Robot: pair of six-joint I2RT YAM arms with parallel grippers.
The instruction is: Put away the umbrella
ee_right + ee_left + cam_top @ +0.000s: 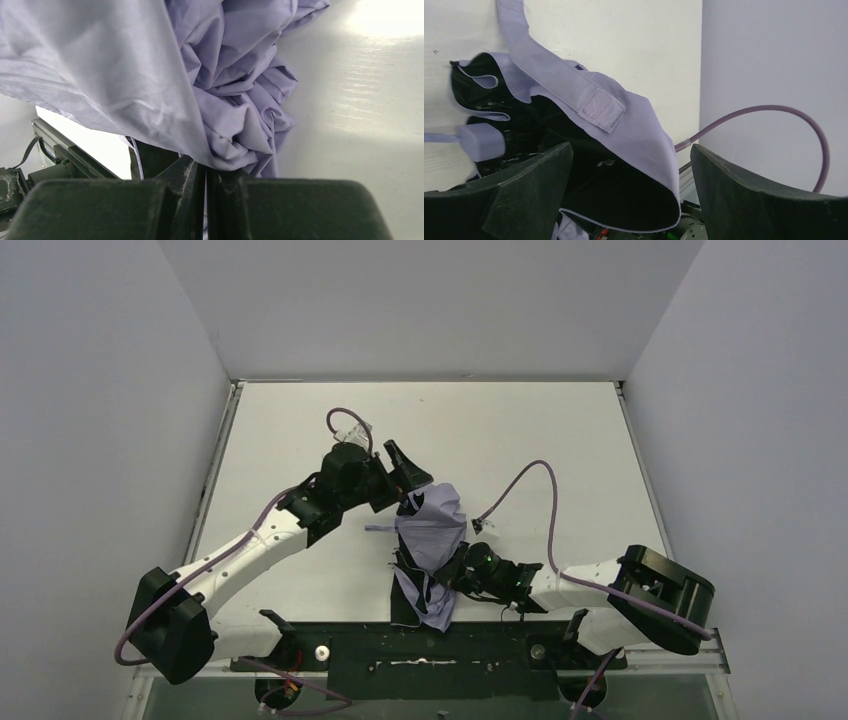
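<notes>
On the table (560, 430), the umbrella (437, 530); left hand (631, 152) open beside it, right hand (205, 167) tight on fabric.

The umbrella (436, 540) lies collapsed but not wrapped, a crumpled heap of pale lavender fabric in the middle of the table's near half. It runs from far to near, and its near end is close to the table's near edge. Thin black ribs show along its left side, the canopy looks black inside where the folds gape open, and its small lavender handle (481, 141) sits against the black ribs. The closure strap (600, 111), with a square fastening patch, lies loose and unfastened across the folds.
</notes>
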